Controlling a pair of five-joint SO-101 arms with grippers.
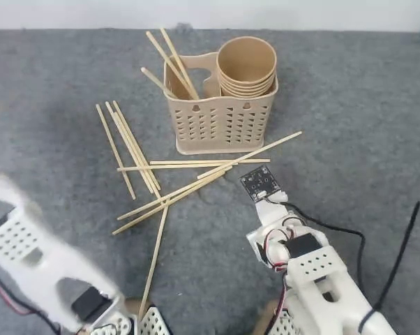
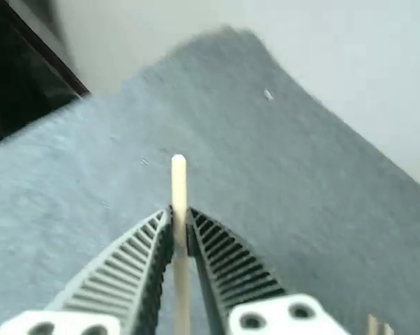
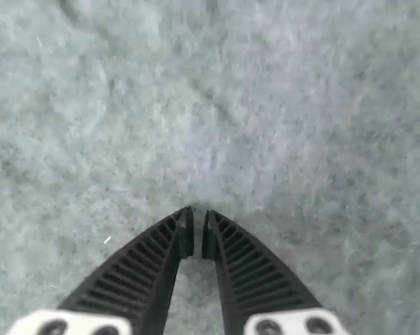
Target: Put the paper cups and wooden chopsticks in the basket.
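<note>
Noted basket [image 1: 224, 125], beige, toward far side of grey carpet [image 1: 363, 125]. Found stack of paper cups [image 1: 246, 66] upright in its right compartment, three chopsticks [image 1: 178, 64] leaning in the left. Counted roughly ten loose chopsticks [image 1: 137, 150] scattered, some crossed, in front and left of it. Recorded blurred left arm [image 1: 39, 258] at near left, right arm [image 1: 311, 269] at near right, over bare carpet.

The basket [image 1: 220, 125] stands at the back middle of the mat [image 1: 349, 105]. A stack of cups [image 1: 246, 63] sits in its right compartment, and several chopsticks [image 1: 171, 59] lean in its left one. Loose chopsticks [image 1: 133, 146] lie on the mat left of and before the basket, some crossing. One more stick [image 1: 154, 258] lies nearer, between the left arm [image 1: 35, 258] and the right arm [image 1: 308, 265]. The left gripper [image 2: 180, 223] grips a held chopstick [image 2: 179, 188].
</note>
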